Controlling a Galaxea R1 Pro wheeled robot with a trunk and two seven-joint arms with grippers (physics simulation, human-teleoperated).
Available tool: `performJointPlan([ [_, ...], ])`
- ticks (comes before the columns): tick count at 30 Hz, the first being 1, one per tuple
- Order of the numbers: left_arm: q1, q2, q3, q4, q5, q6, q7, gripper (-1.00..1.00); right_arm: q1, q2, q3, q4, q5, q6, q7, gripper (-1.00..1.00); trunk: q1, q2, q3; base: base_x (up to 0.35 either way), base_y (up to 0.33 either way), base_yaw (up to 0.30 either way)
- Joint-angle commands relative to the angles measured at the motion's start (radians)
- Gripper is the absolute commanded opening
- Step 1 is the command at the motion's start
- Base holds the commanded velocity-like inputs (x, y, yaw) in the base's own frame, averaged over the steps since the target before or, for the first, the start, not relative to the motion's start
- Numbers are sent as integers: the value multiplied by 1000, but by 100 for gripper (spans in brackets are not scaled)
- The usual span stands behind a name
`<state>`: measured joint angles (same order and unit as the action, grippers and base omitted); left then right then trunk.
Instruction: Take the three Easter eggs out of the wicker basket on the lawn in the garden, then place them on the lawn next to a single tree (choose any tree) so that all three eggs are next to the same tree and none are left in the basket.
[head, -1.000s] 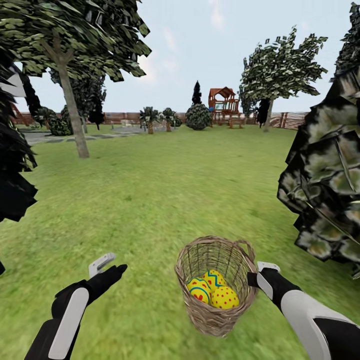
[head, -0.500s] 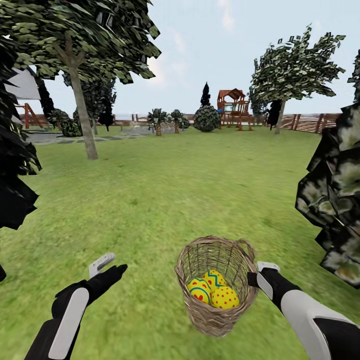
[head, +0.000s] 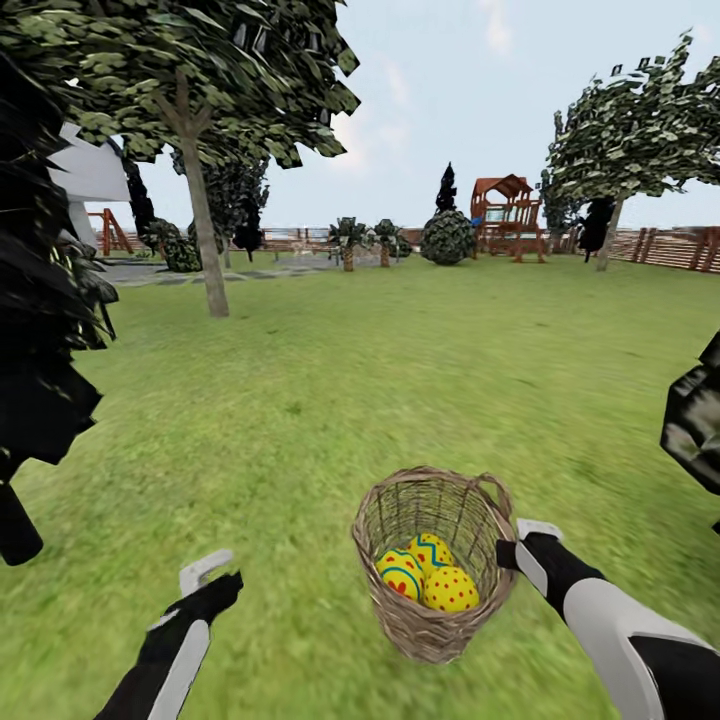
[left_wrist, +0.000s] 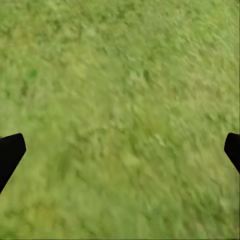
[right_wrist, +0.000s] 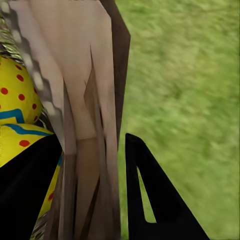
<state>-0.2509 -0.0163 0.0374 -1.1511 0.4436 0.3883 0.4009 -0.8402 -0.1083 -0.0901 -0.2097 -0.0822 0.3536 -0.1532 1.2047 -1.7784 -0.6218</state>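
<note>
The wicker basket (head: 437, 565) hangs off the grass, carried at the robot's right side with its mouth tilted toward the head camera. The right hand (head: 522, 545) is clamped on the basket's rim; in the right wrist view (right_wrist: 95, 165) one dark finger sits inside the wall and the other outside, with the woven wall (right_wrist: 85, 100) pinched between them.

Inside the basket I count three Easter eggs, bunched together at the bottom and touching one another. One (head: 400, 574) has a blue zigzag band and red marks, one (head: 451, 589) is yellow covered in red dots, and the third (head: 431, 548) peeks out behind them with a blue zigzag. Two of them show beside the wall in the right wrist view (right_wrist: 15, 100).

The left hand (head: 205, 578) hovers over bare lawn (head: 300, 400), well apart from the basket. Its two fingers are spread wide with nothing between them; in the left wrist view they are dark tips at the picture's two edges (left_wrist: 10, 152) with grass in between.

Across the lawn I count two trees with straight trunks: one (head: 205, 240) ahead on the left and one (head: 607, 235) far off on the right by the wooden fence (head: 680, 248). Between them stands a red-roofed play set (head: 508, 215).
</note>
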Motion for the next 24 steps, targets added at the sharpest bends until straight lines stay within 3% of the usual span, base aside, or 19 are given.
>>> performJointPlan([
  [1,-1,0,-4,89,-41,-92,4,100,0,-1,-5,-4,-10,2,-3,-100,0,-1,-1,331,0,2],
  [6,-1,3,-11,345,-90,-189,-3,100,0,-6,-6,-5,-10,-28,-2,-100,0,-1,-1,331,0,0],
  [9,-1,2,-67,518,-125,-388,-8,100,0,-16,-5,-3,-10,-58,3,-100,0,-1,-1,331,0,0],
  [11,-1,7,-103,571,-130,-490,-7,100,1,-18,-6,2,-11,-110,3,-100,0,-1,-1,331,0,0],
  [14,-1,24,-109,581,-125,-510,-7,100,2,-17,-7,5,-11,-137,2,-100,0,-1,-1,331,0,0],
  [24,-1,25,-103,583,-122,-514,-5,100,3,-16,-6,0,-10,-140,0,-100,0,-1,-1,331,0,0],
])
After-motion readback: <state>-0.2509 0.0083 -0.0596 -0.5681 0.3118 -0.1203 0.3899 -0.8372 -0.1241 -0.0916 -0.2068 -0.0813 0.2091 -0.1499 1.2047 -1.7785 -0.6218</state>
